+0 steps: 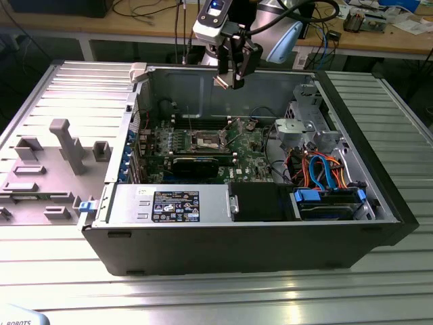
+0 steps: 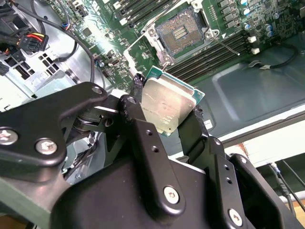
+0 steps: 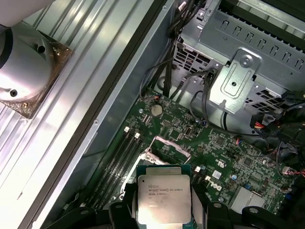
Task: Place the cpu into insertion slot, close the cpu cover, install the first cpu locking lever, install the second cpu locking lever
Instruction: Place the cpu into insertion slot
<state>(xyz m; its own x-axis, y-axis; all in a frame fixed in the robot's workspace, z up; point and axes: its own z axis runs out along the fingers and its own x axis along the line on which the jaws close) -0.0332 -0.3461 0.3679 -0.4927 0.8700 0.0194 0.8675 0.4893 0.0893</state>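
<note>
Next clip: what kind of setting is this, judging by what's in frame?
Probably a robotics or electronics lab: an opened desktop computer case lies on a ribbed metal table, cable-strewn wooden workbenches run behind, and the gripper holds the cpu above the green motherboard.

cpu (image 3: 164,196) pinched at two edges by gripper (image 3: 164,209), metal top to camera | held off green motherboard (image 3: 228,160) | insertion slot (image 3: 167,147) near

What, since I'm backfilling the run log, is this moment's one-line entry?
gripper: shut on cpu | cpu: held above motherboard | insertion slot: empty | placement: not yet done
</note>
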